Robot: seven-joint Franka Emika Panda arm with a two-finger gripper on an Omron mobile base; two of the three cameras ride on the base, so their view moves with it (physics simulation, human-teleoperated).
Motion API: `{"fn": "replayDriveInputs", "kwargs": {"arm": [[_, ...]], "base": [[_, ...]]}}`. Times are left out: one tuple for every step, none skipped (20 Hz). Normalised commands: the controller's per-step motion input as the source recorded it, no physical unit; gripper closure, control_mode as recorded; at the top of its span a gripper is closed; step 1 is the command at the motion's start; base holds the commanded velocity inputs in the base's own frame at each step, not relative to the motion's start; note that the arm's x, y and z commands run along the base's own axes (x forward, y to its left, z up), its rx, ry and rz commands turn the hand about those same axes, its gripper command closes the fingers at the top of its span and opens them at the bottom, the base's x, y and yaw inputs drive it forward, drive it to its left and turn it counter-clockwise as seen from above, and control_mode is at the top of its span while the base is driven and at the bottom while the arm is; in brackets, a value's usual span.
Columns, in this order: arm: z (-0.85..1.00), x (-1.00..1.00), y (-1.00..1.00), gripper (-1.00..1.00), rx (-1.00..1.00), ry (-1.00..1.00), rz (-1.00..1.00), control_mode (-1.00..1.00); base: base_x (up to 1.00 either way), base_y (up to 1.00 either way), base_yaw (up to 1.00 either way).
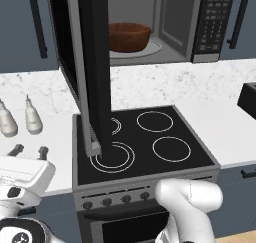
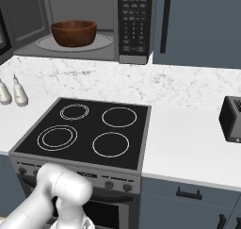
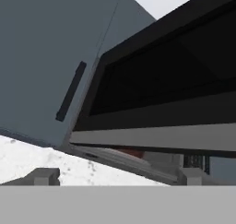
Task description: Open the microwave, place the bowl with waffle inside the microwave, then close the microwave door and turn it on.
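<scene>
Bowl in microwave, door open
Bowl (image 2: 74, 33) sat on the turntable inside the microwave (image 2: 136, 23); door (image 1: 92, 72) swung wide out over the stove (image 2: 89, 131). Gripper (image 3: 117, 177) fingers spread, holding nothing, close under the door's edge. Two bottles (image 1: 20, 118) stood left on the counter (image 2: 188, 143)

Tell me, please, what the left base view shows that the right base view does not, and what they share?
Left base view alone: the microwave door swung open, edge-on over the stove, and the gripper, open, low at the left. Right base view alone: more of the toaster on the counter at the right. Both share: the bowl with waffle on the turntable inside the microwave, the keypad, and two white bottles.
</scene>
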Motion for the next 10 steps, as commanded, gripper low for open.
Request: {"fn": "replayDriveInputs", "kwargs": {"arm": [[0.31, 0.01, 0.00, -1.00, 0.00, -0.21, -0.32, -1.00], [0.38, 0.06, 0.00, -1.00, 0.00, -0.21, -0.32, -1.00], [0.41, 0.10, 0.00, -1.00, 0.00, -0.19, -0.31, -1.00], [0.34, 0.04, 0.00, -1.00, 0.00, -0.18, -0.29, -1.00], [0.12, 0.00, 0.00, -1.00, 0.00, -0.18, -0.25, -1.00], [0.11, 0.00, 0.00, -1.00, 0.00, -0.17, -0.25, -1.00], [0.06, 0.00, -0.06, -1.00, 0.00, -0.16, -0.24, -1.00], [0.02, 0.00, -0.17, -1.00, 0.00, -0.16, -0.21, -1.00], [0.01, 0.01, -0.18, -1.00, 0.00, -0.14, -0.20, -1.00], [0.00, 0.03, -0.29, -1.00, 0.00, -0.12, -0.18, -1.00]], "base": [[0.00, 0.00, 0.00], [0.00, 0.00, 0.00], [0.00, 0.00, 0.00], [0.00, 0.00, 0.00], [0.00, 0.00, 0.00], [0.00, 0.00, 0.00], [0.00, 0.00, 0.00], [0.00, 0.00, 0.00], [0.00, 0.00, 0.00], [0.00, 0.00, 0.00]]}}
